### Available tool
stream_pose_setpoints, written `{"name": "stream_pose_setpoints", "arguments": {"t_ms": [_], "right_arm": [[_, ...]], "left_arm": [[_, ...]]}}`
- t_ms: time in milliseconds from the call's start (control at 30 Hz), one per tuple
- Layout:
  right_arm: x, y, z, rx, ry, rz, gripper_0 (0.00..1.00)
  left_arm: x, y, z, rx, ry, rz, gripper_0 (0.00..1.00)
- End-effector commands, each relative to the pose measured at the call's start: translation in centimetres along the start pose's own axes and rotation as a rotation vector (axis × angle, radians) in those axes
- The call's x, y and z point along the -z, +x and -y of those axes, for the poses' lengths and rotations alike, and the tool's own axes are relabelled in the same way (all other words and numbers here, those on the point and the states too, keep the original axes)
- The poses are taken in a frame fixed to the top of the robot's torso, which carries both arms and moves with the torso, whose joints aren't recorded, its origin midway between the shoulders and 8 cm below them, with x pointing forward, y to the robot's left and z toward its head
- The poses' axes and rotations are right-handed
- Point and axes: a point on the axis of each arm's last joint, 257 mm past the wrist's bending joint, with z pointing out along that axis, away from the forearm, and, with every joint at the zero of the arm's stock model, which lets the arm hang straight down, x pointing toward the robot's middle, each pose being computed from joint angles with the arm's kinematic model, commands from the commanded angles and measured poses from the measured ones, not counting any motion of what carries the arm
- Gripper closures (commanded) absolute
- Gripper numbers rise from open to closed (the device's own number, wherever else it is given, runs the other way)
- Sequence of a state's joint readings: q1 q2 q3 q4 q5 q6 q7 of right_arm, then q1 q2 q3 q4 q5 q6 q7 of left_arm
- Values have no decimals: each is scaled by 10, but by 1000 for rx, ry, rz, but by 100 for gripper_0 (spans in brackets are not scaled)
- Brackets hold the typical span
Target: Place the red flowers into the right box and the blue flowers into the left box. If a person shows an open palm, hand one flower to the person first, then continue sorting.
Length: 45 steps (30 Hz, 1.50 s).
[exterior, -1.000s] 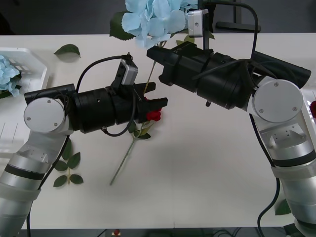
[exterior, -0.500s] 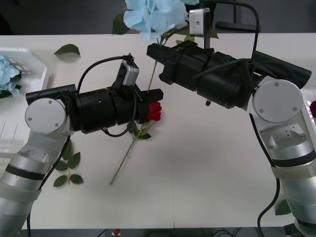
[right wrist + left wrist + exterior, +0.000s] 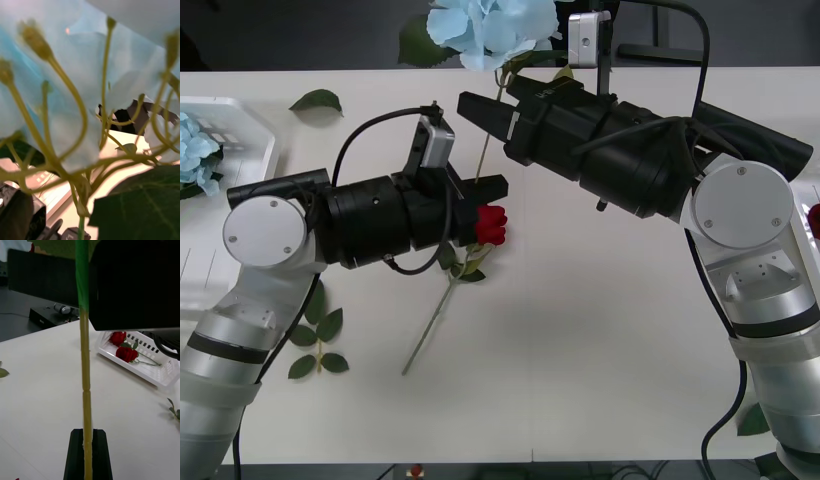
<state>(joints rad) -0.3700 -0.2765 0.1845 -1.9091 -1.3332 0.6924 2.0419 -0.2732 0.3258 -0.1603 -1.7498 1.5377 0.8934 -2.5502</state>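
A blue flower [image 3: 490, 25] is held up over the table's far middle, its thin stem [image 3: 488, 145] hanging down. My left gripper [image 3: 485, 185] is shut on the low part of that stem [image 3: 86, 390]; its fingers [image 3: 77, 455] press together around it. My right gripper [image 3: 490, 100] sits higher on the stem, open. Pale petals [image 3: 56, 93] and a big leaf [image 3: 142, 206] crowd the right wrist view. One red flower [image 3: 491, 225] lies on the table under my left gripper. The left box [image 3: 255, 150] holds a blue flower [image 3: 195, 150]. The right box [image 3: 150, 375] holds red flowers [image 3: 125, 352].
Loose green leaves lie on the table: one leaf [image 3: 317, 100] at the far left, a sprig [image 3: 315, 345] by my left arm, another leaf [image 3: 755, 420] near the right arm's base. A low black box sits behind the table.
My left gripper has closed on the blue flower's stem. The right gripper's fingers have spread apart and let go of the stem.
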Motion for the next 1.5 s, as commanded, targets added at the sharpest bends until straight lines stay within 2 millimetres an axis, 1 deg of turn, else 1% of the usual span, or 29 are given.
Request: {"name": "stream_pose_setpoints", "arguments": {"t_ms": [33, 133, 300, 333, 367, 400, 433, 467, 533, 600, 633, 667, 733, 767, 800, 867, 933, 1000, 1033, 1067, 1167, 1200, 1233, 1300, 1333, 1400, 1433, 1467, 1500], "right_arm": [[-5, -21, -15, 44, -33, 40, 0], [-4, -22, -14, 46, -31, 42, 0], [-4, -22, -15, 40, -32, 41, 0], [-4, -22, -14, 41, -32, 40, 0], [-4, -21, -14, 41, -31, 39, 0], [-3, -20, -14, 40, -33, 32, 0], [-3, -17, -14, 42, -36, 20, 0], [-1, -14, -14, 44, -41, 3, 0], [2, -8, -13, 49, -48, -30, 0], [7, 2, -7, 52, -49, -73, 0], [8, 4, -6, 47, -53, -81, 0], [10, 9, -5, 39, -58, -97, 0], [13, 19, -2, 43, -65, -136, 0], [14, 24, -1, 48, -67, -155, 0], [15, 29, 1, 50, -71, -175, 0], [16, 35, 3, 57, -77, -202, 0], [16, 39, 9, 71, -82, -236, 0], [18, 40, 14, 87, -89, -261, 0], [18, 40, 15, 96, -93, -266, 0], [19, 41, 18, 108, -101, -275, 0], [18, 44, 25, 84, -135, -266, 0], [18, 44, 27, 81, -143, -259, 0], [18, 45, 28, 83, -146, -257, 0], [17, 47, 33, 112, -150, -256, 0], [17, 47, 34, 121, -151, -256, 0], [17, 46, 37, 143, -150, -262, 0], [17, 46, 37, 143, -150, -262, 0], [17, 44, 36, 146, -156, -259, 0], [17, 43, 36, 147, -158, -257, 0]], "left_arm": [[35, -14, -28, 62, -35, -22, 100], [67, -16, -51, 116, -70, -60, 100], [130, -20, -101, 175, -213, -109, 100], [149, -20, -117, 178, -268, -123, 100], [161, -20, -126, 176, -300, -131, 100], [181, -22, -141, 169, -356, -147, 100], [196, -23, -151, 165, -398, -162, 100], [218, -25, -166, 155, -460, -180, 100], [254, -28, -189, 150, -566, -199, 100], [300, -30, -213, 132, -702, -213, 100], [314, -31, -220, 124, -745, -215, 100], [336, -33, -232, 103, -816, -223, 100], [379, -33, -247, 66, -937, -252, 100], [395, -33, -252, 49, -982, -265, 100], [416, -31, -259, 25, -1044, -287, 100], [447, -31, -266, -10, -1129, -319, 100], [491, -29, -275, -52, -1249, -362, 100], [525, -24, -282, -56, -1326, -393, 100], [533, -22, -283, -55, -1345, -399, 100], [550, -18, -287, -53, -1381, -410, 100], [587, -5, -296, -62, -1465, -444, 100], [594, -2, -299, -66, -1483, -451, 100], [598, 2, -301, -68, -1493, -455, 100], [613, 15, -306, -71, -1527, -474, 100], [613, 19, -307, -68, -1531, -473, 100], [620, 36, -310, -52, -1541, -492, 100], [620, 36, -310, -52, -1541, -492, 100], [619, 50, -312, -38, -1538, -511, 100], [618, 55, -311, -32, -1535, -519, 100]]}}
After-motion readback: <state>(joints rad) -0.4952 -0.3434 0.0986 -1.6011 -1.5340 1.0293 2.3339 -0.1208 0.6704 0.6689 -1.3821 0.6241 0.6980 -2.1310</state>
